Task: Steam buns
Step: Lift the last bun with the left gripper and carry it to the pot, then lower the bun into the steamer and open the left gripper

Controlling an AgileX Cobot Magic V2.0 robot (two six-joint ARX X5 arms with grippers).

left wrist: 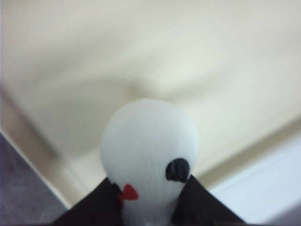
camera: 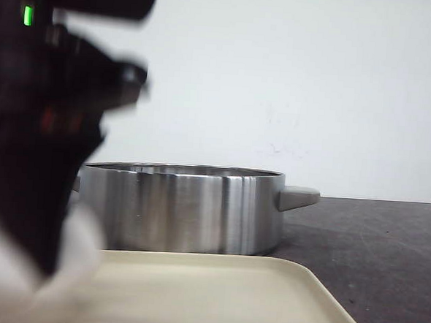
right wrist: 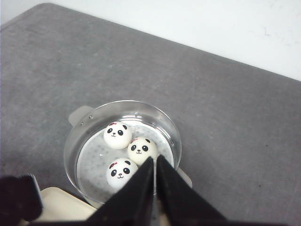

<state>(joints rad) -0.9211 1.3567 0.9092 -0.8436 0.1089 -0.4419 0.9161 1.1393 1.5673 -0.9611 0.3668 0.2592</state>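
A round brushed-steel steamer pot [camera: 180, 207] with grey side handles stands on the dark grey table [camera: 385, 260], and everything else is placed from it. Inside it, on the perforated floor, lie three glossy white dome-shaped panda buns: one [right wrist: 117, 135] toward the far wall, one [right wrist: 142, 150] just beside it nearer the middle, and one [right wrist: 121, 173] at the near side, each showing black oval eyes, a small nose and a smile. The three sit close together, the first two almost touching. Directly in front of the pot, with its far rim close against the pot's wall, lies a shallow cream plastic tray [camera: 215, 293]. The left gripper [left wrist: 148, 202] hangs above that tray, in front of the pot and to its left, its black fingers [left wrist: 197, 205] pinching the fourth white panda bun [left wrist: 149, 155] from both sides; a black eye and a small red mark show on the bun's surface, and the bun is clear of the tray floor. In the front view this arm and bun are only a dark and white blur. The right gripper [right wrist: 155, 172] hovers high above the pot's near rim, its two black fingers pressed together with nothing between them.
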